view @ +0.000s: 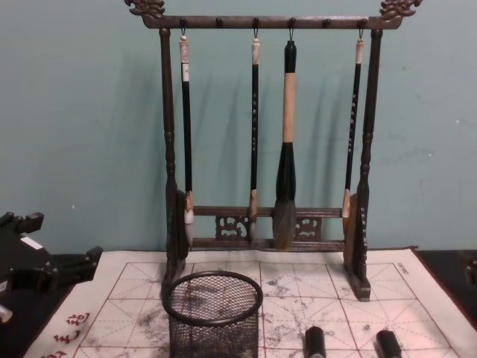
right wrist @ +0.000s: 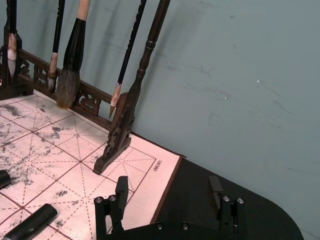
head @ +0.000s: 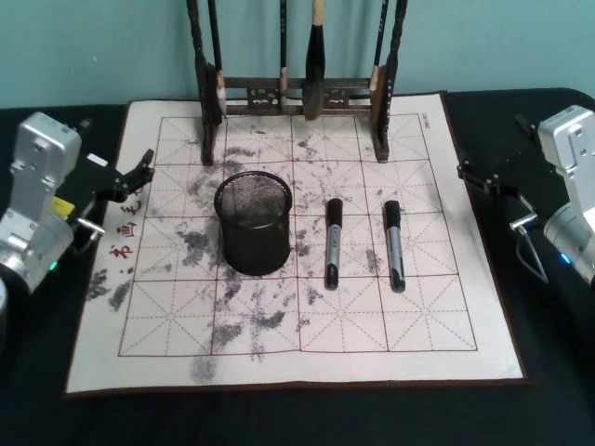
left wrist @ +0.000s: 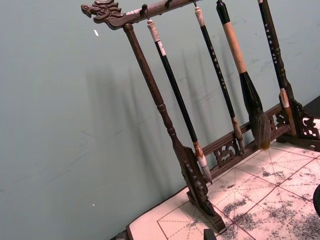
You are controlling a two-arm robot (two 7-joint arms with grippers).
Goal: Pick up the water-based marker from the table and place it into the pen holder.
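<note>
Right at the front we have the dark table point(head: 279, 418) and the near edge of the ink-stained white mat point(head: 279, 358). Moving in, two marker pens lie flat on the grid, roughly parallel, dark caps at the far end. The left marker point(head: 333, 243) is near the pen holder and the right marker point(head: 395, 246) is a little apart on its other side. We cannot tell which of the pair is water-based.

Next comes the pen holder point(head: 253, 223), upright, mouth open, nothing standing in it. Out at the flanks, the left gripper point(head: 138, 174) hangs over the mat's left edge, jaws parted and holding nothing. The right gripper point(head: 479, 177) sits just off the mat's right edge, and in the right wrist view its fingers point(right wrist: 121, 192) are spread wide with nothing between them.

Nothing is grasped yet, so we judge the reach as the step in hand, and the right arm looks better placed. We would come down from above with the jaws across the barrel, close around the middle so it stays level, and avoid nudging the neighbouring pen. Then we lift clear, tip the marker upright over the rim and let go only once its end is inside the mesh.

At the back, the brush rack point(head: 297, 93) with its hanging brushes stands close behind the holder, so we keep the carry low and short of it
</note>
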